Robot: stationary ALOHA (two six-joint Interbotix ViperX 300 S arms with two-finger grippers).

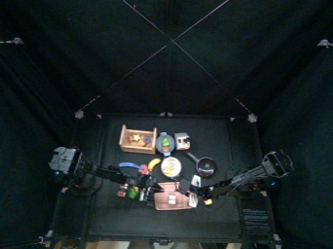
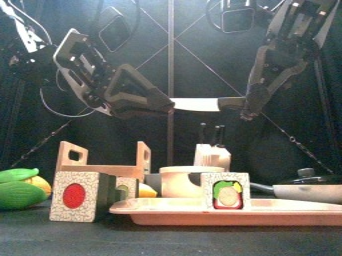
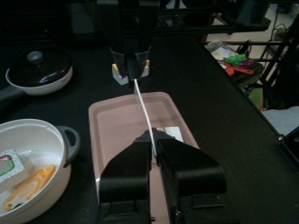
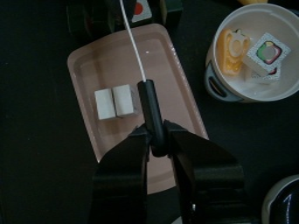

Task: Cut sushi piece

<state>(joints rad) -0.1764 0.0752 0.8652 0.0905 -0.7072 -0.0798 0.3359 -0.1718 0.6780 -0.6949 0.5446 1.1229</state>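
The sushi piece point(image 2: 225, 191), white rice with a green, red and yellow centre, stands on a pink tray point(image 2: 160, 207). From above it shows as two white blocks side by side point(image 4: 114, 101) on the tray point(image 4: 163, 61). A knife point(image 2: 207, 103) hangs level above the tray, between both arms. My right gripper point(image 4: 152, 131) is shut on its black handle point(image 4: 146, 101). My left gripper point(image 3: 155, 144) is shut on the tip of the white blade point(image 3: 142, 105). In the left wrist view the sushi piece point(image 3: 170, 133) lies just beside the blade.
A white pot point(image 4: 222, 74) of toy food stands next to the tray. A black lidded pan point(image 2: 301, 185) is at the right, and a wooden crate point(image 2: 100, 165) with a red-centred block point(image 2: 76, 195) at the left. Green toy vegetables point(image 2: 16, 190) lie far left.
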